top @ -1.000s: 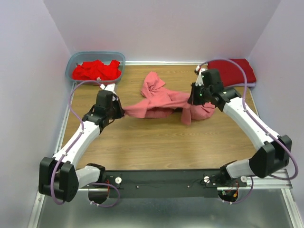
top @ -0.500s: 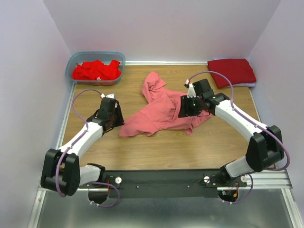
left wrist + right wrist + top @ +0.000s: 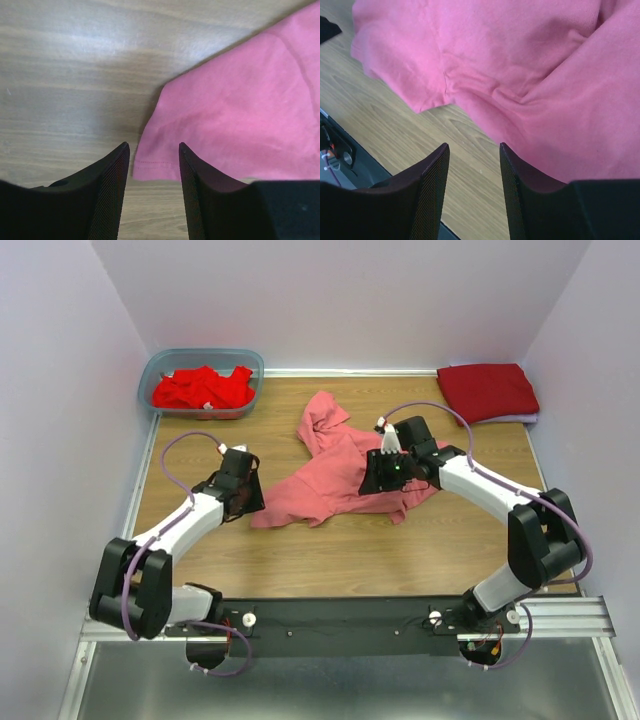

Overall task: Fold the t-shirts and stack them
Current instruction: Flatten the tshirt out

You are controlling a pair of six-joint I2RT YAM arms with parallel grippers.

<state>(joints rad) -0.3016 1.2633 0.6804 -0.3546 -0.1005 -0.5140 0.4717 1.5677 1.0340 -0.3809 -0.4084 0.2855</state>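
Observation:
The salmon-pink t-shirt [image 3: 335, 475] lies crumpled and partly spread in the middle of the wooden table. My left gripper [image 3: 247, 502] is open, low over the wood just short of the shirt's left hem corner [image 3: 150, 167], and holds nothing. My right gripper [image 3: 373, 478] hovers open over the shirt's right part, with the wrinkled pink cloth [image 3: 520, 60] below and beyond its fingertips. Several bright red t-shirts [image 3: 200, 388] are heaped in the tub. A darker crimson t-shirt [image 3: 487, 390] lies folded at the back right corner.
The translucent blue-grey tub [image 3: 158, 367] stands at the back left corner. Lilac walls close in the table on three sides. A black base rail [image 3: 340, 615] runs along the near edge and shows in the right wrist view [image 3: 332, 145].
Both grippers have opened and let go of the pink shirt, which dropped from a stretched, lifted bunch to lie on the table. The right arm moved left and nearer; the left shifted slightly nearer.

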